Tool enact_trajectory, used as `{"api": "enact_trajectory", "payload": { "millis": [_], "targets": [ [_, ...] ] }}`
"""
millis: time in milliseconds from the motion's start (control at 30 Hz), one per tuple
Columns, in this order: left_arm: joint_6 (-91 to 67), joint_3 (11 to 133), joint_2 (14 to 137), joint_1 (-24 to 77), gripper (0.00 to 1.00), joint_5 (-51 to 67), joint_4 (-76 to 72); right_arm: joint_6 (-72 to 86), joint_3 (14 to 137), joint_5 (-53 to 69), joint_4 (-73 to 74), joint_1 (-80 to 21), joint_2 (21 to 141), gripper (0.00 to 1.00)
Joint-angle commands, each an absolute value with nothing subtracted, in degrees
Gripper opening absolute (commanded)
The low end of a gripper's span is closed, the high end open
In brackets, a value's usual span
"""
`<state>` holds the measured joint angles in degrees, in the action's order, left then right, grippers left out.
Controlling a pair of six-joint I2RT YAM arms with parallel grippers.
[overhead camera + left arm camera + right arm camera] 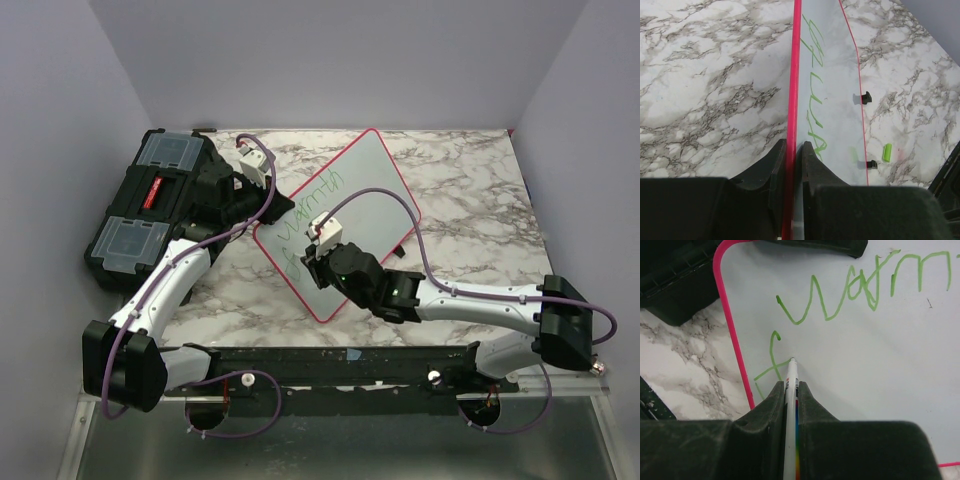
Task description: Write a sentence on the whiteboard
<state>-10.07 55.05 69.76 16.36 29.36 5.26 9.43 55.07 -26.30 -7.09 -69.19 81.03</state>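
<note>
- Holding the marker (791, 371) lengthwise between nearly closed jaws, our right gripper (790, 390) sets the tip on the whiteboard (865, 390), just ahead of it, at the crossbar of an "f".
- The sentence (850, 290) sits ahead of that tip. Bare board lies to its right, so we judge the next stroke heads rightward.
- Our left gripper (792, 150) pinches the board's pink rim, jaws almost shut.

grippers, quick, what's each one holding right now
left gripper: closed, clamping the whiteboard by its red rim
right gripper: closed, holding a marker, tip at the board
</note>
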Motion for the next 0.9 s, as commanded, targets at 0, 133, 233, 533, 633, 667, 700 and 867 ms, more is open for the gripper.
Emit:
{"api": "enact_trajectory", "payload": {
  "millis": [0,133,233,533,633,667,700,867],
  "targets": [
    [-6.3,54.6,69.2,16.7,0.0,26.7,4.7,9.7,55.8,-30.8,-3.9,-68.9,83.4,0.01],
    [-6.3,54.7,69.3,16.7,0.0,26.7,4.7,10.9,55.5,-30.5,-3.8,-68.9,81.5,0.01],
    [-6.3,54.6,69.1,16.7,0.0,26.7,4.7,11.4,54.2,-28.5,-5.6,-68.9,78.5,0.01],
    [-6.6,54.6,68.6,16.7,0.0,27.1,4.7,12.0,52.2,-28.8,-7.4,-68.9,75.6,0.01],
    [-6.6,54.5,68.5,16.7,0.0,27.3,4.7,12.3,52.0,-29.1,-7.4,-68.9,75.9,0.01],
    [-6.6,54.5,68.5,16.7,0.0,27.3,4.7,12.5,52.0,-29.0,-7.5,-68.9,76.1,0.01],
    [-6.6,54.4,68.5,16.7,0.0,27.3,4.7,12.4,52.0,-29.0,-7.4,-68.8,76.3,0.01],
    [-6.6,54.5,68.4,16.7,0.0,27.3,4.7,12.6,52.4,-28.8,-7.6,-68.9,77.1,0.01]
  ]
}}
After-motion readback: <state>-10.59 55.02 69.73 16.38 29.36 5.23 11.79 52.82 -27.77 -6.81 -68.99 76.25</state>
